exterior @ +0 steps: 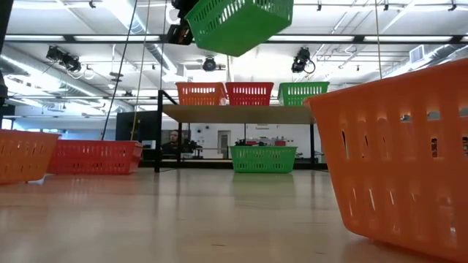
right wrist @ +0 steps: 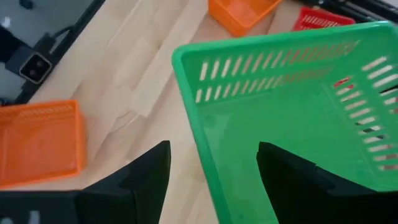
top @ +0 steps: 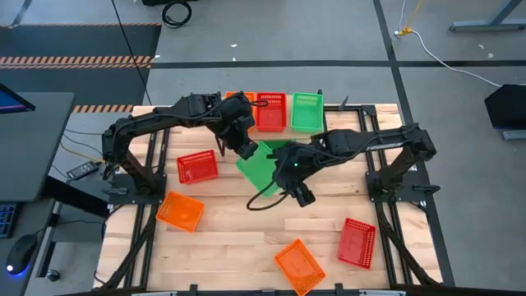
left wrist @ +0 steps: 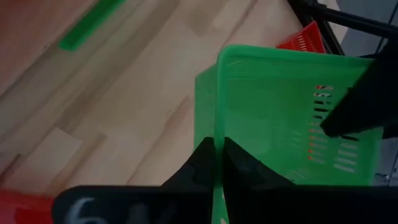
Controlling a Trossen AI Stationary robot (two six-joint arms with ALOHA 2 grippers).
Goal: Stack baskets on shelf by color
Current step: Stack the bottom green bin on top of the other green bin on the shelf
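Counting what stands on the shelf (exterior: 234,113), only the first layer is seen to be laid: one orange basket (exterior: 201,93), one red basket (exterior: 249,93) and one green basket (exterior: 301,93) are set side by side along its top board, each alone with nothing stacked in it. A fourth, a green basket (top: 261,167), is held in the air above the middle of the worktop (top: 238,238), near the shelf but not yet over it; it is gripped by the left gripper (left wrist: 219,163), whose jaws are clenched on its rim, while the right gripper (right wrist: 211,163) has its jaws spread wide to either side of a corner of the same basket, about to grip it. In the low view a further green basket (exterior: 263,158) is seen standing low, under or beyond the shelf; which cannot be told. Four baskets are left loose on the worktop: a red one (top: 198,167) and an orange one (top: 181,210) on the left arm's side, and an orange one (top: 299,265) and a red one (top: 357,242) towards the front on the right arm's side. The task is judged to be at an early stage, with six baskets yet to be stacked.
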